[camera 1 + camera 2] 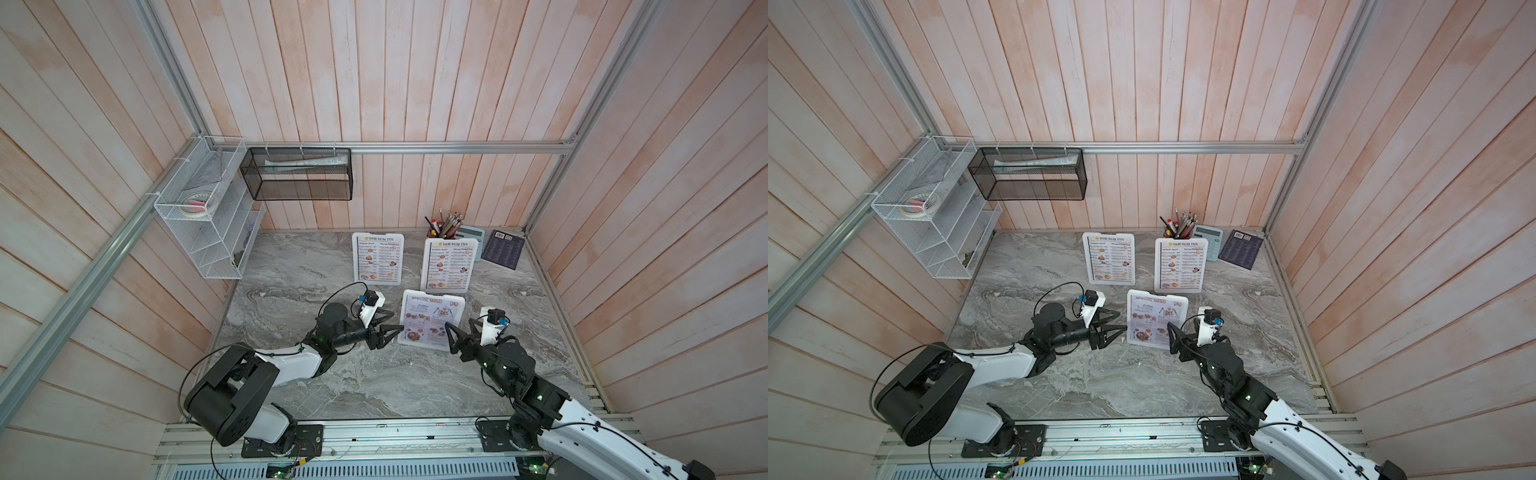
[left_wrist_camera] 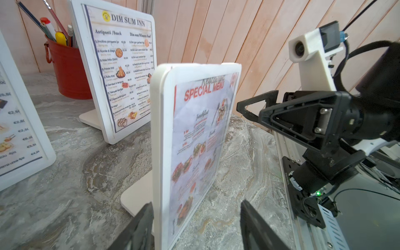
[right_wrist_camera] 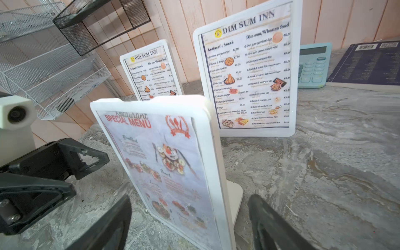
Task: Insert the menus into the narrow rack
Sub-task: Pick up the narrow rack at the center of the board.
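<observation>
The Special Menu [image 1: 430, 320], headed "SPECIAL MENU" in red, stands upright in a white holder on the counter [image 1: 332, 386]. Its long axis is vertical and its printed face is toward the arms. Behind it, a Dim Sum Inn menu [image 1: 377, 259] and a second Dim Sum Inn menu [image 1: 449, 266], both listing "Antipasti /Snack", stand the same way, side by side.

The left end effector [image 1: 397, 322] is released, straddling one side edge of the holder. The right end effector [image 1: 449, 338] is spread wide at the opposite edge, gripping nothing.

The black mesh rack [image 1: 299, 183] on the wall holds folded paper [image 1: 303, 164]. A red bucket [image 2: 69, 71] holds pens. The dark booklet [image 3: 368, 62] bears a barcode.
</observation>
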Controlling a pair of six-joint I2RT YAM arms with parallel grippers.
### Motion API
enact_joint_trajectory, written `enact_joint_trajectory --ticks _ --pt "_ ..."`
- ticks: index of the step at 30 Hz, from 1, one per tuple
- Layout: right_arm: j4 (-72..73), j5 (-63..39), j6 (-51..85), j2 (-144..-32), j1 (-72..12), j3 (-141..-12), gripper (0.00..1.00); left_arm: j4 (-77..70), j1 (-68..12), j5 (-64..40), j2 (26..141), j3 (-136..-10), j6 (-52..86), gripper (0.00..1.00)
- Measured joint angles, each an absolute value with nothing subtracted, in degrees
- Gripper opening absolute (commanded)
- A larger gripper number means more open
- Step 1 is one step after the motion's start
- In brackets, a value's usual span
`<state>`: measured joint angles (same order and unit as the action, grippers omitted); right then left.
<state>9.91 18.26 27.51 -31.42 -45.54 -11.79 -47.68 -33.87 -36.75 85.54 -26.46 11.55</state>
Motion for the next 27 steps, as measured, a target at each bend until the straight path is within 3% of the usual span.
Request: enact_joint_trajectory --ticks 9,16,27 --pt "21.0 14.7 28.3 -47.6 -43.5 -10.8 0.85 -52.0 -33.9 -37.7 94.2 -31.2 13.5 0.63" --pt "29.7 11.8 27.7 -55.2 -42.8 -10.1 0.81 -53.0 -33.9 -38.3 100.5 -34.7 15.4 0.54" --pt "39.6 6.7 23.9 -68.3 -44.8 -11.8 0.78 -56.3 -30.7 -34.4 96.7 -28.0 17.6 0.51"
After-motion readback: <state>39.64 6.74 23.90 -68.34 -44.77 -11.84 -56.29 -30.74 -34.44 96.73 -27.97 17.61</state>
